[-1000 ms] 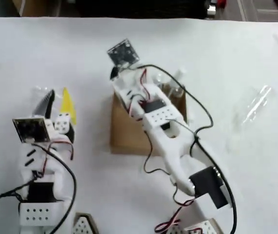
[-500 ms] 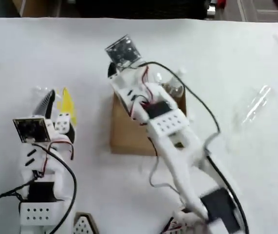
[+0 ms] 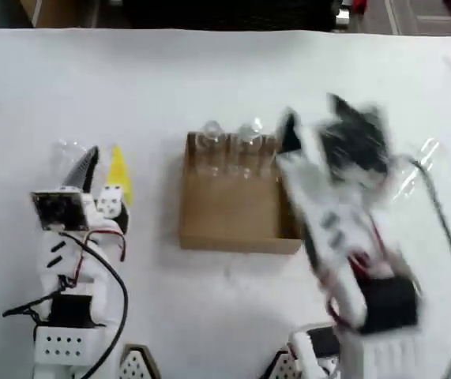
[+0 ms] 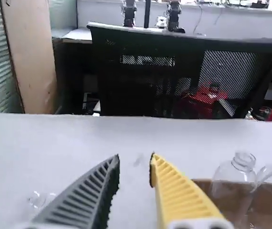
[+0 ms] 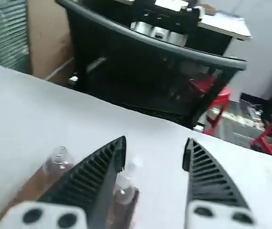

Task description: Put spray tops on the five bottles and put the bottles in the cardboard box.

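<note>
— Bottles (image 3: 209,142) stand along the far wall of the box (image 3: 229,207). And the grippers?
— Right gripper (image 5: 155,143) gapes wide and empty beside the box, nearest a clear piece (image 3: 416,167) lying slantwise. Left gripper (image 4: 134,160) is narrow and empty.

1 cardboard box (image 3: 229,213). 2 bottles (image 3: 210,139) (image 3: 249,136) at its far end, poss. a 3rd, can't tell. 2 loose clear items (image 3: 65,150) (image 3: 419,164), 1 left, 1 right.
</note>
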